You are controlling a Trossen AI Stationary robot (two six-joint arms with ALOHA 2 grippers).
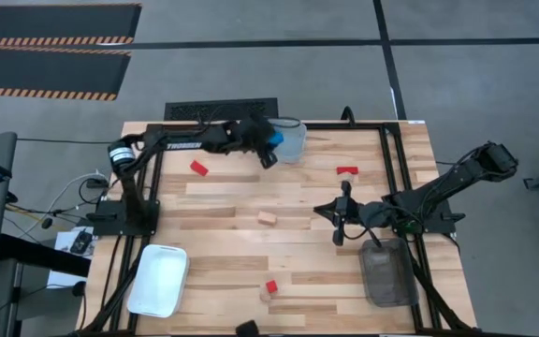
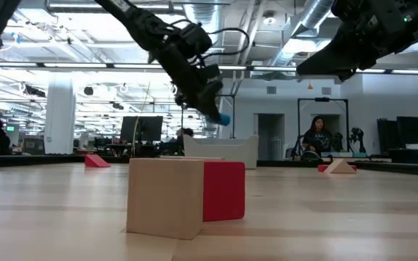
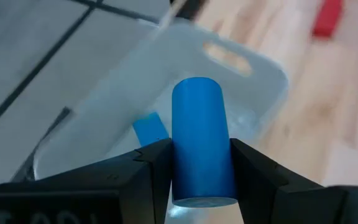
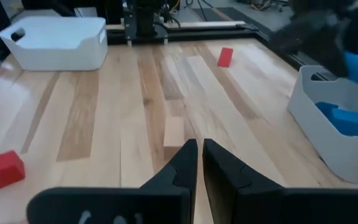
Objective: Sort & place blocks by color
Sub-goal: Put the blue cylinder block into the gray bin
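Note:
My left gripper [image 1: 271, 145] is at the table's far edge, shut on a blue cylinder [image 3: 199, 140] beside the rim of the clear bin [image 1: 293, 140]. The same gripper [image 2: 212, 109] shows raised above the table in the low view. A blue block [image 3: 149, 130] lies inside that bin. My right gripper [image 4: 199, 155] hovers shut over the table's middle right, touching nothing. A tan block [image 1: 268, 217] lies flat just ahead of it. Red blocks lie at the far left [image 1: 199, 168], the far right [image 1: 347, 171] and the near middle [image 1: 271, 287]. My left gripper pinches the blue cylinder by its curved sides, near its lower end [image 3: 201, 180], between the two fingers [image 3: 157, 171]. The cylinder's long axis runs out ahead of the fingers. It is lifted clear of the table, over the clear bin's wall [image 3: 241, 81].
A white bin [image 1: 157, 279] sits at the near left and a grey bin [image 1: 386, 271] at the near right. A tan block [image 2: 165, 196] stands against the near red block [image 2: 223, 190]. People sit in the room beyond the table.

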